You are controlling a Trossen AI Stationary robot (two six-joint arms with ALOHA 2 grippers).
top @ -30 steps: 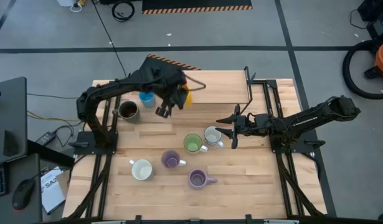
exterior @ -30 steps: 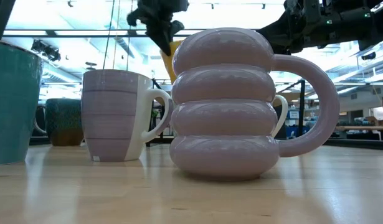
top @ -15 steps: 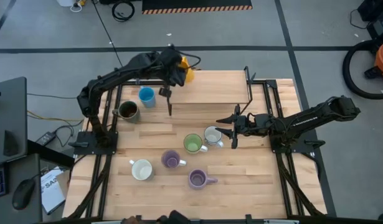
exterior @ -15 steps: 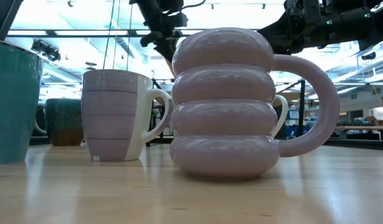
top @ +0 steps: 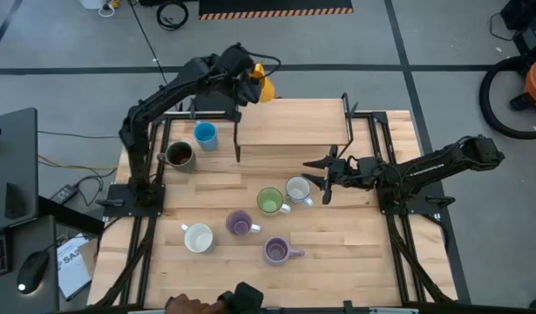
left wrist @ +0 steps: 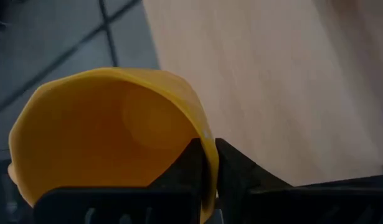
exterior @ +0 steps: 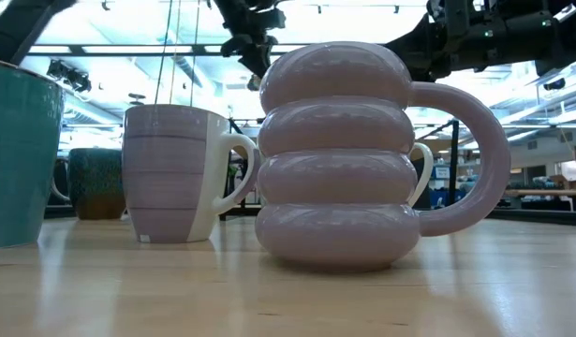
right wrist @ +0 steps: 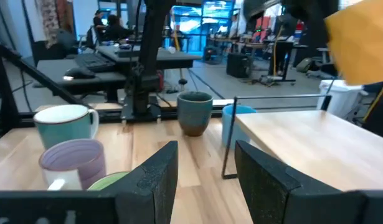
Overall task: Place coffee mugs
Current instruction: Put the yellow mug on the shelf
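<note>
Yellow mug up in the air over the far edge of the worktop, pinched at its rim by the left gripper, fingers pressed on either side of the mug wall, open mouth of the mug facing the wrist camera. Raised wooden platform just below and beside the yellow mug, well clear of it. Blue mug and dark mug with brown inside standing left of the platform, side by side. Green mug and a white mug touching or nearly so, nearer than the platform, in mid-worktop. Right gripper hovering just right of that white mug, fingers spread partway, holding nothing. Teal mug with a white inside, a pale purple mug and a ribbed pale purple mug farther toward the near edge, apart from one another. At the near edge, a person's hand barely in sight.
</note>
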